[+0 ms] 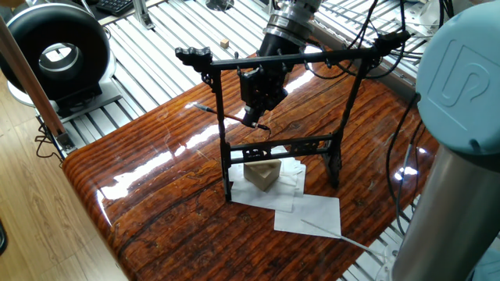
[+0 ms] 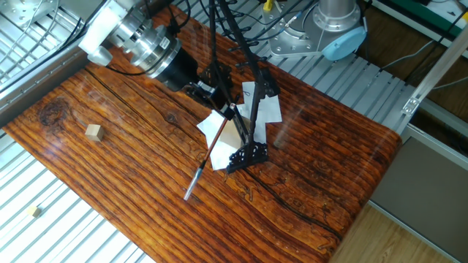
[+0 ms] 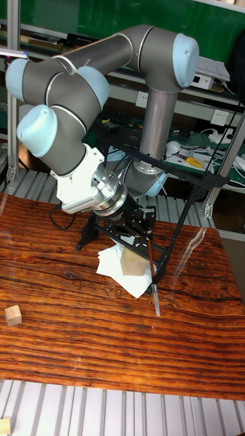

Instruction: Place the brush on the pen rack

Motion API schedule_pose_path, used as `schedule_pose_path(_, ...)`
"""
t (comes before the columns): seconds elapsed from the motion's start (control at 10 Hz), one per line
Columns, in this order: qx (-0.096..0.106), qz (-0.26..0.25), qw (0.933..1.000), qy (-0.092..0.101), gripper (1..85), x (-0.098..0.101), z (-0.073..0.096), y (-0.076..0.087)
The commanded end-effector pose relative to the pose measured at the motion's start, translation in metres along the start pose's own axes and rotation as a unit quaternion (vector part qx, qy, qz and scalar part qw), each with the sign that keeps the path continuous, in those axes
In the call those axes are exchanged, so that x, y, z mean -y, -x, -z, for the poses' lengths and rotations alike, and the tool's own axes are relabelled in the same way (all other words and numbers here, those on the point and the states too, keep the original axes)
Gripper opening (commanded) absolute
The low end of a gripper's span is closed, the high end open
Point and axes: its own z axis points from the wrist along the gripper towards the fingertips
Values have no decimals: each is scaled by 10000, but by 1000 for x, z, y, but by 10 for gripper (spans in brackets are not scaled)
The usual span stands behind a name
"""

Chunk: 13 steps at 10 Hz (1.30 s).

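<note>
The pen rack (image 1: 312, 57) is a tall black frame standing on white paper at the middle of the wooden table; it also shows as the rack (image 2: 251, 152) and the rack (image 3: 178, 225). My gripper (image 1: 253, 119) hangs just behind the rack's top crossbar, between the two uprights, and is shut on the brush. The brush (image 2: 208, 155) is a thin dark shaft with a pale end that slants down from the gripper (image 2: 221, 111) toward the tabletop. In the tall view the brush (image 3: 150, 272) points down to the right of the gripper (image 3: 141, 225), with its pale tip close to the wood.
A tan wedge block (image 1: 263, 174) sits under the rack on white paper sheets (image 1: 311, 212). A thin pale rod (image 1: 328, 232) sticks out from the robot arm, in front of the paper. A small wooden cube (image 2: 93, 131) rests far off on the table. A black round device (image 1: 58, 47) stands beyond the left edge.
</note>
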Motion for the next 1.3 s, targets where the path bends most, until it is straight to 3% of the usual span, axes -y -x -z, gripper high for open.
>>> schedule_pose_path(0.0,113,3,9997,229,10,2,1,-3)
schedule_pose_path(0.1,81,14,10000,-14,10,17,-1,-3)
schedule_pose_path(0.5,19,-36,10000,28,10,15,-2,-2)
schedule_pose_path(0.7,119,-68,9999,40,10,14,-2,3)
schedule_pose_path(0.8,167,-73,9998,-51,10,19,-2,5)
schedule_pose_path(1.2,283,-3,9996,77,10,12,-2,11)
